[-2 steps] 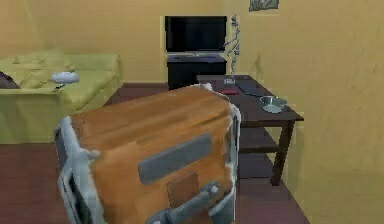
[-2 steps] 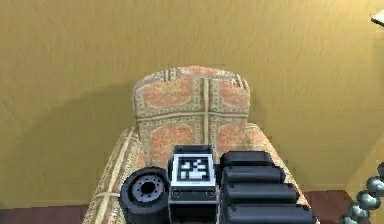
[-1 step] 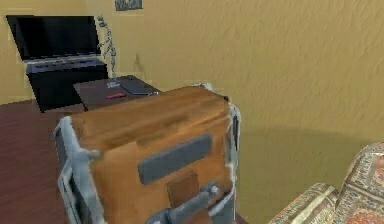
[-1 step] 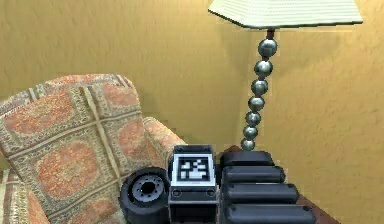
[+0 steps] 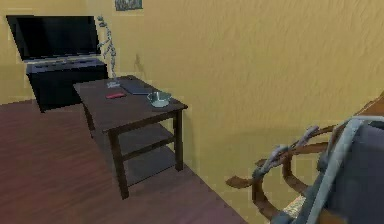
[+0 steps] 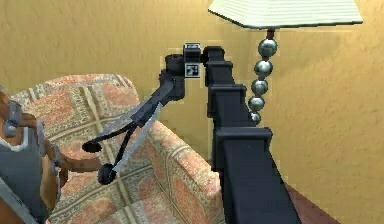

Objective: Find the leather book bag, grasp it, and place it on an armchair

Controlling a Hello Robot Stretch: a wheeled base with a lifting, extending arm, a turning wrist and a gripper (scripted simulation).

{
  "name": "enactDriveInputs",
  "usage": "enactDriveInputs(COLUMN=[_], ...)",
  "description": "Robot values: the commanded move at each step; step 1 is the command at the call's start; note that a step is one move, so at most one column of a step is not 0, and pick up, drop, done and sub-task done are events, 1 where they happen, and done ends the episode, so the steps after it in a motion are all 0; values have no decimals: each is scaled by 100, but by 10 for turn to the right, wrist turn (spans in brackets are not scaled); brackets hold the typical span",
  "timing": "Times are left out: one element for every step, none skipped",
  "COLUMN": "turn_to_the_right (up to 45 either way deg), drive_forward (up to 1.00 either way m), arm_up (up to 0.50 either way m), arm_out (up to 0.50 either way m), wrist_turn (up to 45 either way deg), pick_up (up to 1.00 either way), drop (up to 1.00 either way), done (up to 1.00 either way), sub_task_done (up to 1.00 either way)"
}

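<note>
I see patterned cloth on the armchair point(image 6: 85, 105), shiny metal balls up the lamp stem point(image 6: 263, 68), and a matt dark arm point(image 6: 240, 150). Far left, the side table point(image 5: 125, 108) and floor point(image 5: 45, 165) look like dark wood; the television screen point(image 5: 60, 35) is glossy.

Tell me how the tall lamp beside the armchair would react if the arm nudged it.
The lamp probably tips easily: a wide shade sits atop a thin beaded stem. Its base is hidden behind the arm, so weight is unsure. The shiny beads look smooth, likely slippery for the claw.
</note>
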Motion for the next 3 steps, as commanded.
enactDriveInputs(turn_to_the_right=[0,0,0], drive_forward=[0,0,0], arm_up=[0,-38,-50], arm_out=[0,0,0], wrist_turn=[390,0,0], pick_up=[0,0,0], drop=[0,0,0], done=[0,0,0], sub_task_done=[0,0,0])
